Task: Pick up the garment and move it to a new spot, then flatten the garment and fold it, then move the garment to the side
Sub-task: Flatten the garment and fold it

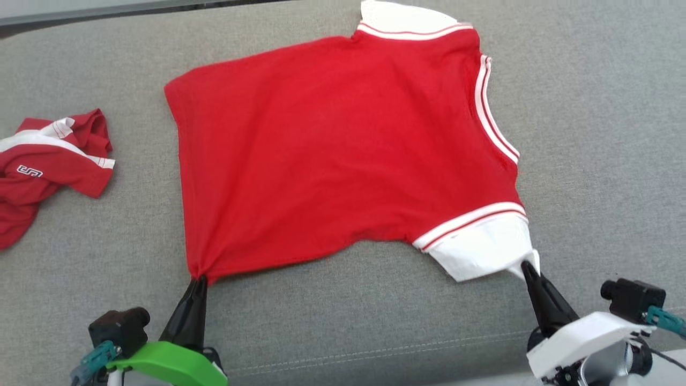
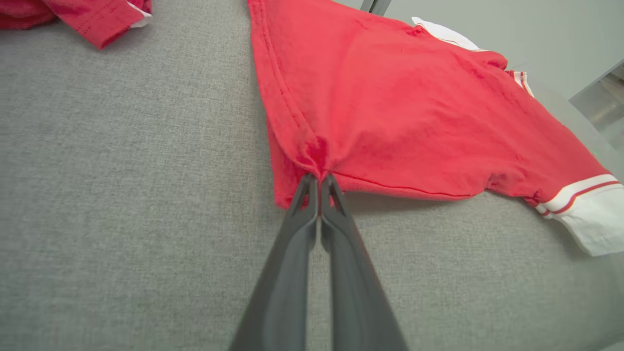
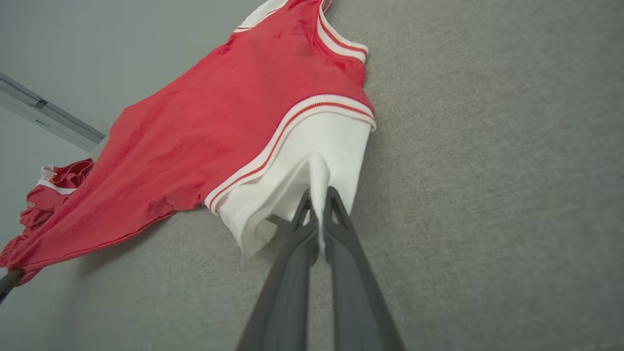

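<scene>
A red garment (image 1: 332, 150) with white, red-striped sleeve ends and collar lies spread on the grey cloth surface (image 1: 600, 134). My left gripper (image 1: 199, 279) is shut on its near-left hem corner, where the fabric bunches into a point (image 2: 317, 170). My right gripper (image 1: 526, 266) is shut on the white sleeve end (image 1: 485, 249) at the near right; a white fold is pinched between the fingers (image 3: 319, 200). The near edge of the garment (image 3: 195, 136) is lifted slightly off the surface between the two grips.
A second red and white garment (image 1: 43, 166) lies crumpled at the left edge, apart from the spread one (image 2: 92, 14). Bare grey surface runs along the front (image 1: 364, 327) and on the right side.
</scene>
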